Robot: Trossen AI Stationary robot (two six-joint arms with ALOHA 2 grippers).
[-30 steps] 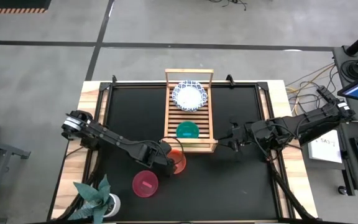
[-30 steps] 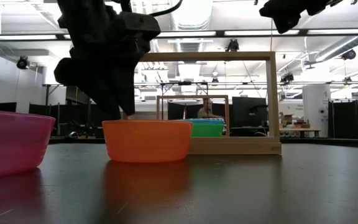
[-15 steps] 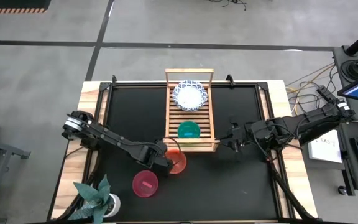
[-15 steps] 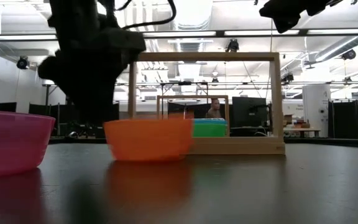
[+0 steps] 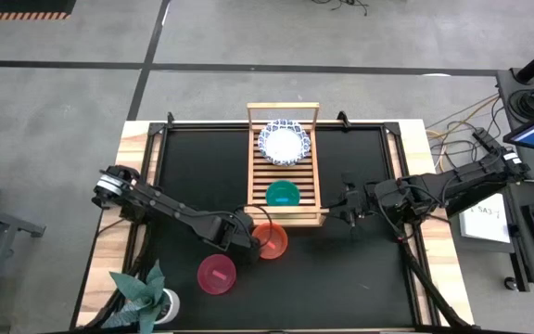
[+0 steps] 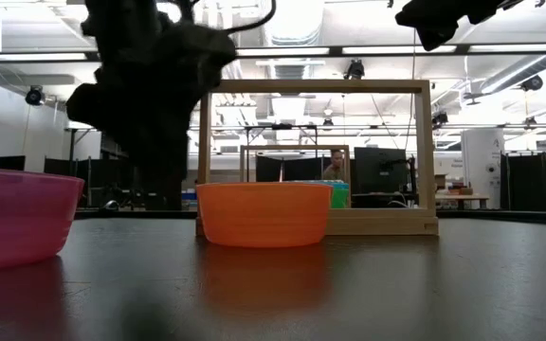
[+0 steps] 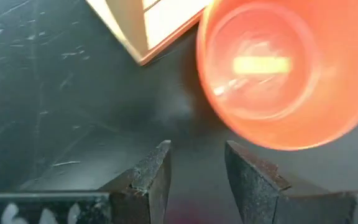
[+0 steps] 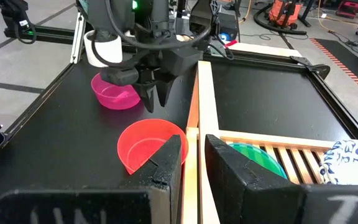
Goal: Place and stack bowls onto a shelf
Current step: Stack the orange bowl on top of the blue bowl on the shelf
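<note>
The orange-red bowl (image 5: pixel 271 240) stands upright on the black mat, just off the shelf's (image 5: pixel 257 167) near end. My left gripper (image 5: pixel 246 237) is beside the bowl's left side, open and empty; in the left wrist view its fingertips (image 7: pixel 197 149) point at the bowl (image 7: pixel 284 68) from a short way off. The magenta bowl (image 5: pixel 217 275) sits nearer the table's near edge. On the shelf's slats rest a teal-green bowl (image 5: pixel 282 193) and a white blue-patterned bowl (image 5: pixel 283 141). My right gripper (image 5: pixel 346 211) hovers, slightly open, by the shelf's near right corner.
A potted plant with a white pot (image 5: pixel 146 295) stands at the table's near left corner. The shelf's tall frame rail (image 5: pixel 283 106) crosses its far end. Bare mat (image 5: pixel 360 278) lies right of the orange-red bowl and between the shelf and each side edge.
My left gripper has come away from the orange-red bowl's rim and drawn back a little toward the table's left. The bowl has slid along the mat toward the right and still stands upright, now in front of the shelf's near end.
</note>
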